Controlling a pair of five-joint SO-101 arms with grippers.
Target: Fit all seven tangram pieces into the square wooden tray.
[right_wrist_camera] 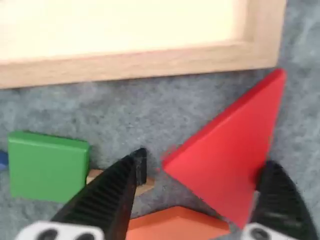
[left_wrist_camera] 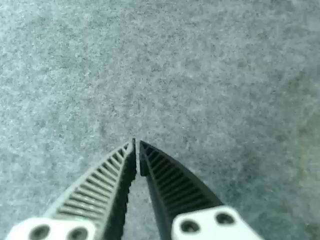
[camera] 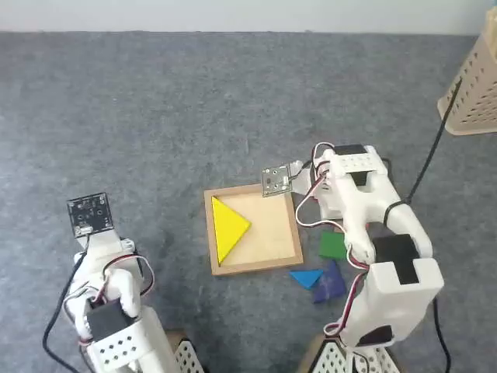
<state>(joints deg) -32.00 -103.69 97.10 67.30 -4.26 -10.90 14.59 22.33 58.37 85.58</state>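
Right gripper [right_wrist_camera: 205, 167] is spread open astride the red triangle [right_wrist_camera: 230, 145] — one finger near its edge, a gap at the other. Piece lies on the carpet [right_wrist_camera: 150, 105] just outside the tray [right_wrist_camera: 150, 62] rim, by the green square [right_wrist_camera: 47, 165]; yellow triangle [camera: 227, 225] sits inside. Left gripper [left_wrist_camera: 136, 146] — closed, empty, well apart. Right arm's the nearer, I'd say: squeeze, lift, then over the rim w/ it.

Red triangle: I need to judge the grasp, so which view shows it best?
The right wrist view: the red triangle lies close up between the fingers of the open right pincer, beside the tray. In the high view the right arm covers that spot; the left wrist view faces bare carpet.
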